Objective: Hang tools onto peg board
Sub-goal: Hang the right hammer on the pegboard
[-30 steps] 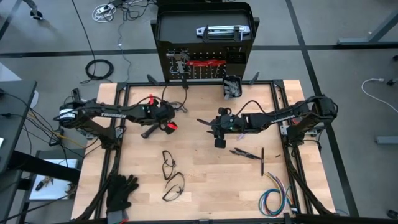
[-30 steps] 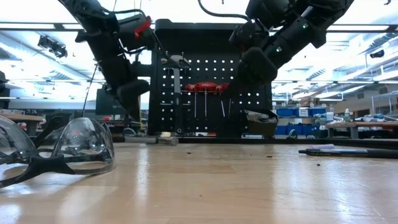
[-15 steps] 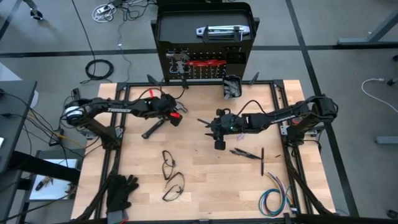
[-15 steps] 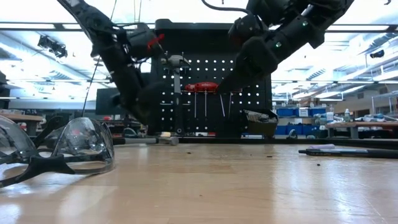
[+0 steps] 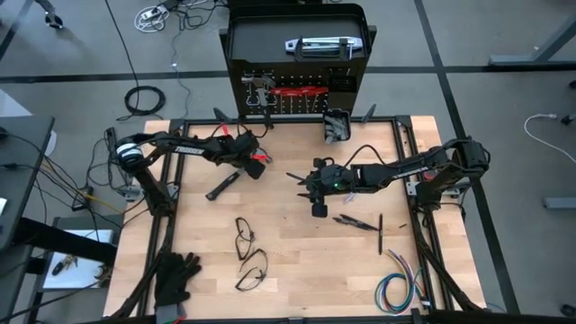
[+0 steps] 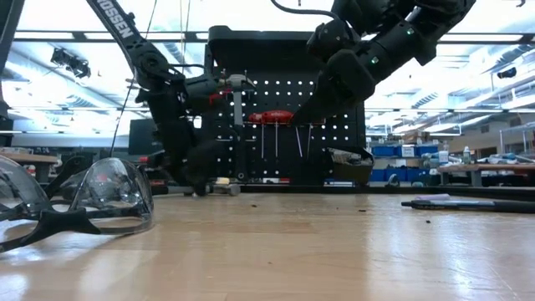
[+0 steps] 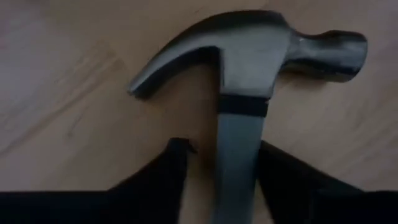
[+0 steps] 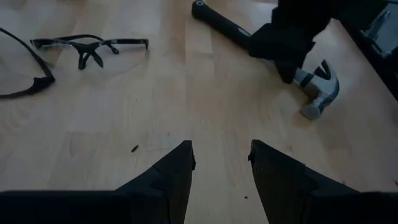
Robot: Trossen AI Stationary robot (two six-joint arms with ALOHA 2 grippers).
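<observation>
A black-handled steel claw hammer (image 5: pixel 232 179) lies flat on the pale wooden surface (image 5: pixel 297 261), toward its far left part, just short of the upright black perforated peg board (image 5: pixel 297 99) that stands at the far edge. Its long axis runs on a slant: the handle end points near and left, and the steel head (image 7: pixel 249 53) lies far and right, closest to the board.

The left claw (image 7: pixel 219 163) is lowered right over the hammer at the neck, just below the head. In the left wrist view its two dark fingers (image 7: pixel 171 171) stand apart, one on each side of the shaft, with bare wood showing beside the left one, so the claw is open around the neck and not yet squeezing it. The shaft runs straight out between the fingers, so closing would likely pinch it across its narrow width.

The right claw (image 8: pixel 221 158) hangs over the middle of the surface, open and holding nothing, with wood visible between its fingers. It is well apart from the hammer, so the left arm is plainly the nearer one.

Red-handled tools (image 5: pixel 295 91) already hang on the board.
</observation>
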